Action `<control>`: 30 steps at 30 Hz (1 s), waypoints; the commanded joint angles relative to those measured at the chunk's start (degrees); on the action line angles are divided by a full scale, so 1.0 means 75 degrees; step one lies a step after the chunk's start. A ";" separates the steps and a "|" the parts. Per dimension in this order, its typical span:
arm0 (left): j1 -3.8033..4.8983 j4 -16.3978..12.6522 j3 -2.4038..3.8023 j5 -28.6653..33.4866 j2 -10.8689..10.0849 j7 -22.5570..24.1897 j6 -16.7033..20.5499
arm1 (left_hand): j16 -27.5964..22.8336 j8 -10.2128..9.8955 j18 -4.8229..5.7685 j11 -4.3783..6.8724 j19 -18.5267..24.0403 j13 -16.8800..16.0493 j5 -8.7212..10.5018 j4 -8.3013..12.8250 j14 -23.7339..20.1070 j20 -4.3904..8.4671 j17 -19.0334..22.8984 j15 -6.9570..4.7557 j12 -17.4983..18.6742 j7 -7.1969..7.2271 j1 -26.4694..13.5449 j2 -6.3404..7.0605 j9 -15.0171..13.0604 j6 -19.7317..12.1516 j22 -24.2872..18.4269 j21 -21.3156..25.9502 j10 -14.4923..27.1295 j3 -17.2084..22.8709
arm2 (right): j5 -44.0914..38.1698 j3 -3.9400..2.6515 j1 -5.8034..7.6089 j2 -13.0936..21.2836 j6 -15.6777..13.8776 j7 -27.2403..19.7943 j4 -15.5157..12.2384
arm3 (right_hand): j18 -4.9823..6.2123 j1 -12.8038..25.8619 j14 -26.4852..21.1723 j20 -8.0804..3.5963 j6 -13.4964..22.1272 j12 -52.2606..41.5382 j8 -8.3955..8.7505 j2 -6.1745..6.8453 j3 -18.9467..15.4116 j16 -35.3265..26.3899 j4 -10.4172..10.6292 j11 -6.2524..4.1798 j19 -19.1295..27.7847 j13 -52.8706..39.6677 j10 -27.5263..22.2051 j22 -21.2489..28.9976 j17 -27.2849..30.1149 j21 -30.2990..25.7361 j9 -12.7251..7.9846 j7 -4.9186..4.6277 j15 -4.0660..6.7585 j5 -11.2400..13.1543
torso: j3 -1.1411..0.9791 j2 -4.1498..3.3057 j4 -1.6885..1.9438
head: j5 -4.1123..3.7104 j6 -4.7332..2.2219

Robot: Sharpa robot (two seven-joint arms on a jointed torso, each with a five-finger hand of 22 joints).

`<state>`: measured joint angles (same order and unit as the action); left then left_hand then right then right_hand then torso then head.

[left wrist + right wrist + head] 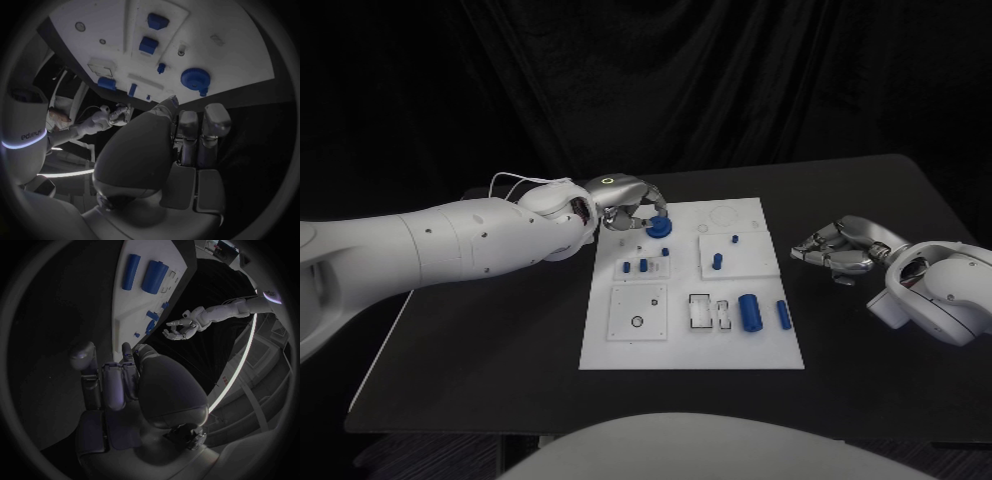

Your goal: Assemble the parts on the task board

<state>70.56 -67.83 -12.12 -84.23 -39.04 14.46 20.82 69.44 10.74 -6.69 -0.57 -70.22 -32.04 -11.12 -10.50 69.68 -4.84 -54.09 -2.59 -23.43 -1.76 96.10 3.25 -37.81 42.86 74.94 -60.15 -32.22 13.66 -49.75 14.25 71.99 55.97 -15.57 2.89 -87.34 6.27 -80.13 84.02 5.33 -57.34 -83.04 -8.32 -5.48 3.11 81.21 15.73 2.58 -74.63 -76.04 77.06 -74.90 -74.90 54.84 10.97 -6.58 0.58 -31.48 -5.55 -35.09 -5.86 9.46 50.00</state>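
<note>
The white task board lies mid-table. A round blue knob sits at its far left corner, with my left hand just behind it, fingers hanging over it without gripping. From the left wrist, the knob lies on the board just past the fingertips, nothing between them. Two blue cylinders lie near the board's front right. A blue peg and small blue blocks are mid-board. My right hand rests empty, loosely curled, right of the board.
The board has several white sub-plates with cut-outs, one at the front left. The right wrist view shows the cylinders on the board and the left hand beyond. Black table surrounds the board, with dark curtains behind.
</note>
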 commanded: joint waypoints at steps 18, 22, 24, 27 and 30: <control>-0.0238 0.0931 0.0008 -0.1597 0.0810 0.1170 -0.0515 | 0.0581 -0.0876 0.0104 -0.0166 -0.0550 0.1407 0.0340 -0.0035 0.0497 0.0012 -0.0248 0.0088 -0.0073 0.0507 -0.0773 0.0315 0.1689 0.0746 0.0950 -0.0285 -0.0699 0.0148 | -0.0012 -0.0006 -0.0019 0.0047 -0.0004 0.0031 -0.0054 | 0.0070 -0.0078 0.0072 -0.0003 -0.0069 0.0053 0.0019 -0.0004 0.0044 -0.0059 -0.0001 -0.0015 0.0053 0.0045 -0.0074 -0.0806 -0.0949 -0.0034 -0.0004 -0.0011 0.0052 -0.0039 | 0.0070 -0.0066 -0.0080 | 0.0057 -0.0001; -0.0256 0.0955 0.0008 -0.1600 0.0840 0.1107 -0.0573 | 0.0602 -0.0854 0.0106 -0.0166 -0.0570 0.1444 0.0279 -0.0021 0.0504 0.0012 -0.0244 0.0088 -0.0105 0.0452 -0.0782 0.0303 0.1737 0.0853 0.0956 -0.0290 -0.0769 0.0160 | -0.0012 -0.0006 -0.0019 0.0044 0.0006 0.0031 -0.0059 | 0.0070 -0.0078 0.0072 -0.0003 -0.0069 0.0053 0.0019 -0.0004 0.0044 -0.0059 -0.0001 -0.0015 0.0053 0.0045 -0.0074 -0.0806 -0.0949 -0.0034 -0.0004 -0.0011 0.0052 -0.0039 | 0.0073 -0.0072 -0.0061 | 0.0035 -0.0001; -0.0262 0.0969 0.0008 -0.1601 0.0852 0.1079 -0.0609 | 0.0614 -0.0848 0.0107 -0.0177 -0.0578 0.1455 0.0253 -0.0013 0.0508 0.0013 -0.0249 0.0091 -0.0126 0.0429 -0.0784 0.0300 0.1757 0.0890 0.0959 -0.0293 -0.0811 0.0167 | -0.0012 -0.0006 -0.0019 0.0048 0.0009 0.0032 -0.0062 | 0.0070 -0.0078 0.0072 -0.0003 -0.0069 0.0053 0.0019 -0.0004 0.0044 -0.0059 -0.0001 -0.0015 0.0053 0.0045 -0.0074 -0.0806 -0.0949 -0.0034 -0.0004 -0.0011 0.0052 -0.0039 | 0.0074 -0.0078 -0.0074 | 0.0053 -0.0001; -0.0269 0.0980 0.0008 -0.1602 0.0861 0.1046 -0.0648 | 0.0622 -0.0818 0.0106 -0.0168 -0.0582 0.1474 0.0238 0.0001 0.0502 0.0013 -0.0234 0.0090 -0.0153 0.0358 -0.0796 0.0304 0.1784 0.0987 0.0959 -0.0282 -0.0863 0.0171 | -0.0012 -0.0006 -0.0019 0.0053 0.0014 0.0036 -0.0067 | 0.0070 -0.0078 0.0072 -0.0003 -0.0069 0.0053 0.0019 -0.0004 0.0044 -0.0059 -0.0001 -0.0015 0.0053 0.0045 -0.0074 -0.0806 -0.0949 -0.0034 -0.0004 -0.0011 0.0052 -0.0039 | 0.0063 -0.0079 -0.0064 | 0.0041 -0.0001; -0.0274 0.0983 0.0008 -0.1602 0.0857 0.1022 -0.0677 | 0.0639 -0.0790 0.0111 -0.0158 -0.0599 0.1482 0.0241 0.0007 0.0505 0.0013 -0.0233 0.0083 -0.0207 0.0306 -0.0818 0.0298 0.1810 0.1073 0.0966 -0.0294 -0.0961 0.0174 | -0.0012 -0.0006 -0.0019 0.0060 0.0023 0.0042 -0.0073 | 0.0070 -0.0078 0.0072 -0.0003 -0.0069 0.0053 0.0019 -0.0004 0.0044 -0.0059 -0.0001 -0.0015 0.0053 0.0045 -0.0074 -0.0806 -0.0949 -0.0034 -0.0004 -0.0011 0.0052 -0.0039 | 0.0060 -0.0077 -0.0039 | 0.0007 -0.0001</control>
<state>68.60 -60.47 -12.12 -95.92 -32.70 22.14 16.74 73.89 4.65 -6.66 -1.76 -74.16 -20.98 -9.04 -10.60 73.00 -4.71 -55.86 -1.94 -24.80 0.61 90.60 5.54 -24.28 50.57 74.92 -62.09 -39.01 14.80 -49.75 14.25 71.98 56.34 -15.50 2.91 -87.71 6.27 -80.13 84.02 5.33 -57.54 -82.83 -8.32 -5.48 3.10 80.97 15.73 2.37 -74.63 -76.01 76.86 -74.95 -74.90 54.84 10.97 -6.78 0.58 -31.47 -5.04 -35.65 -6.32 9.70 50.00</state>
